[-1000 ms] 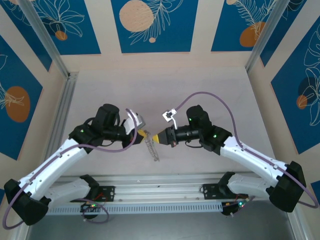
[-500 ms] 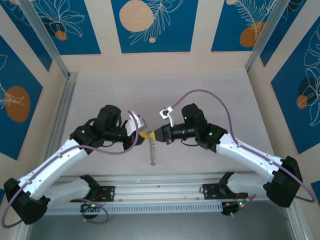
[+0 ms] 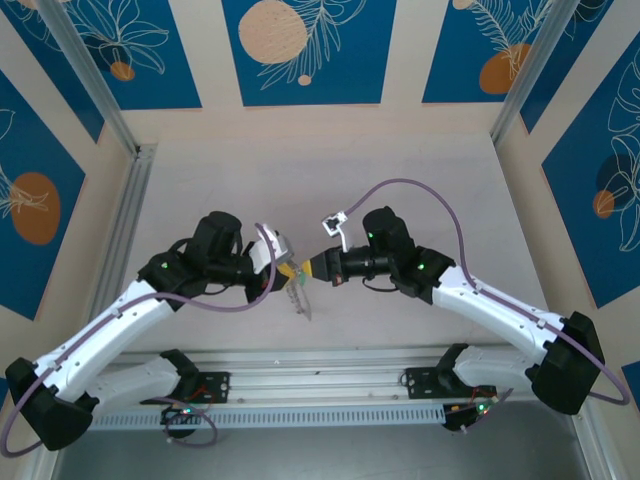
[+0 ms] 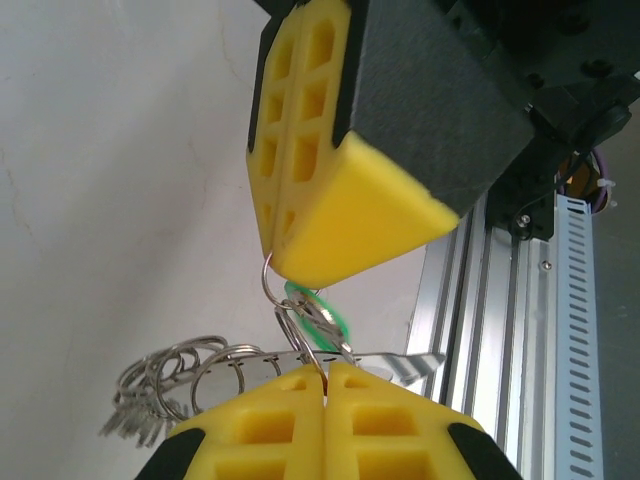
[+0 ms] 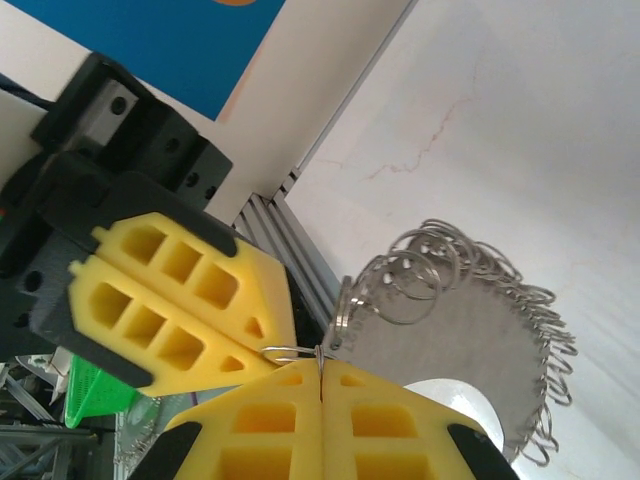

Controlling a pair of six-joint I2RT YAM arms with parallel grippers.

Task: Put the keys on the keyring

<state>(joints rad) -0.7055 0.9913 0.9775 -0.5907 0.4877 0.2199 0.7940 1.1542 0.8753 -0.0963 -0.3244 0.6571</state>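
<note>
Left wrist view: the left pincer is clamped tight on thin wire of the keyring at its very tip. The right pincer, also closed, pinches one wire ring nose to nose with it. In the small gap between the two tips sits the green key, tangled with that wire; I cannot tell whether it is truly threaded. The bunch of silvery rings trails to one side of the left tip, above the table. I judge threading under way, with seating the key and letting go left.
</note>
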